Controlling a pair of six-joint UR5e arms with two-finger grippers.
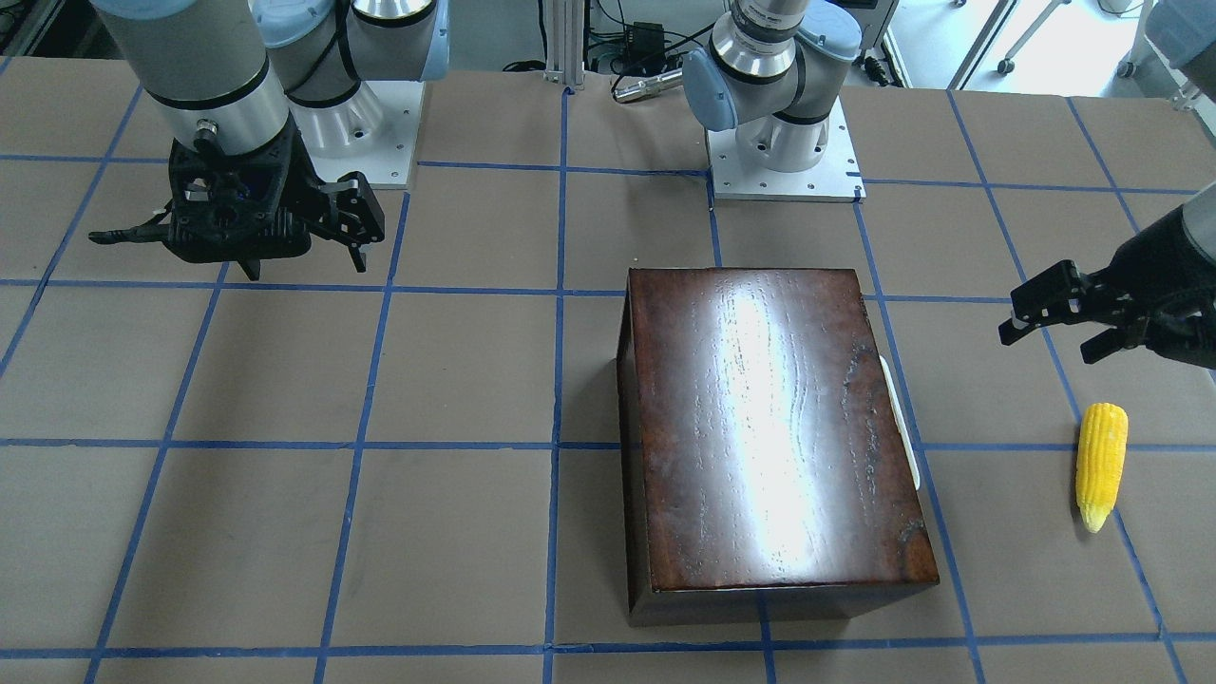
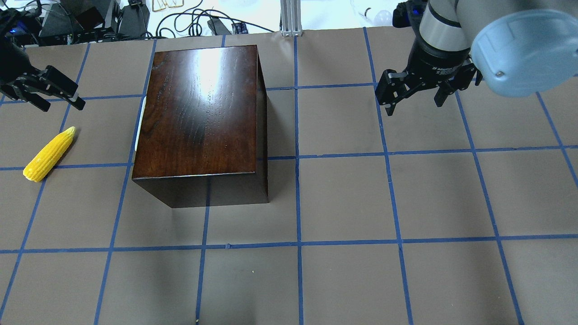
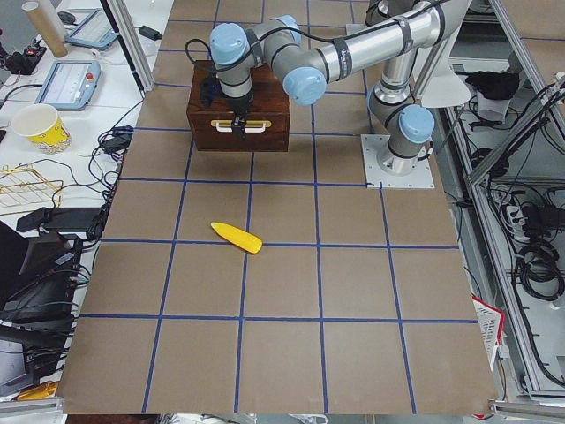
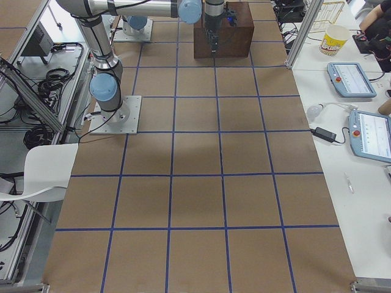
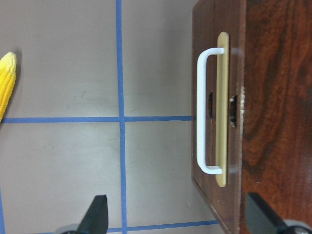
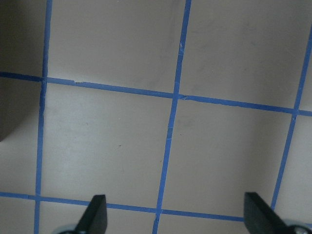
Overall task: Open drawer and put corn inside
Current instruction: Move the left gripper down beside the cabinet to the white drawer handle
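Observation:
The glossy dark-brown wooden box (image 2: 203, 113) stands on the table, left of centre in the overhead view. Its drawer is shut, and the white curved handle (image 5: 207, 109) faces the robot's left side; it also shows in the front-facing view (image 1: 901, 418). The yellow corn (image 2: 48, 154) lies on the table beyond the handle side, apart from the box; it also shows in the front-facing view (image 1: 1100, 465). My left gripper (image 2: 64, 107) is open and empty, above the table near the corn's tip. My right gripper (image 2: 415, 108) is open and empty, far right of the box.
The table (image 2: 343, 203) is brown with a blue tape grid. Both arm bases (image 1: 784, 142) are bolted at the robot's edge. Cables and equipment (image 2: 189, 22) lie beyond the far edge.

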